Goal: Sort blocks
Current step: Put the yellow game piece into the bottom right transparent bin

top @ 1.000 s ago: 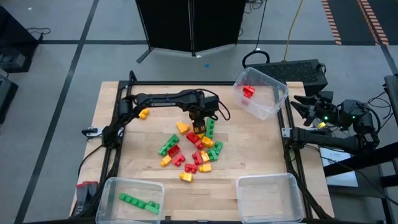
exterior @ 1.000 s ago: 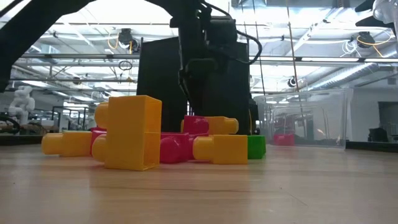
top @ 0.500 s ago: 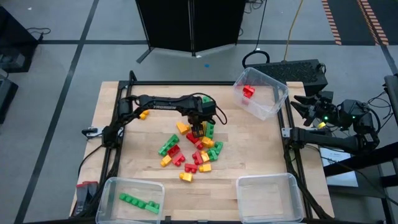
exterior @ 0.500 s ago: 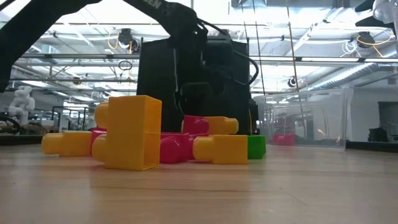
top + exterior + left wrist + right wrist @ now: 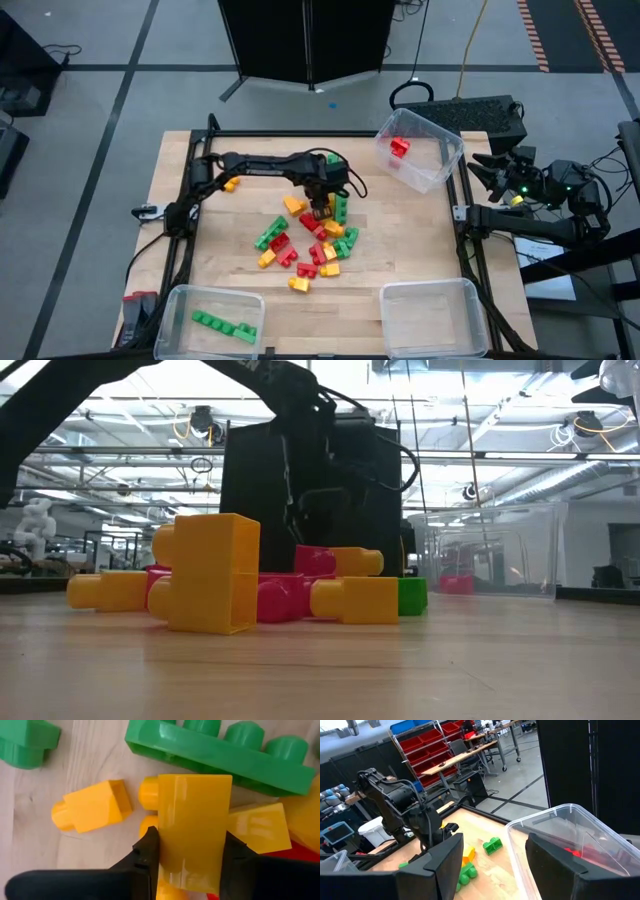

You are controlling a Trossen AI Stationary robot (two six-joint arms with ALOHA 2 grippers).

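The blocks (image 5: 305,240) lie in a loose red, green and yellow pile on the middle of the wooden table (image 5: 420,240). One more yellow block (image 5: 231,184) lies apart at the far left. My left gripper (image 5: 320,207) points down into the far side of the pile. It is shut on a yellow block (image 5: 192,830), next to a long green block (image 5: 220,755). My right gripper (image 5: 495,865) stands open beyond the table's right edge, with nothing between its fingers. My left gripper pinches the yellow block by two opposite smooth sides (image 5: 165,845) between its two fingers (image 5: 145,852), coming from above and pointing down. The block lies on its side among the pile, its studs (image 5: 148,792) pointing sideways. It is not lifted yet.
A tilted clear bin (image 5: 420,150) at the far right holds red blocks. A bin (image 5: 212,318) at the near left holds green blocks. A third clear bin (image 5: 432,315) stands at the near right. A dark cabinet (image 5: 305,40) stands beyond the far edge.
My left gripper has sunk down into the far side of the pile.
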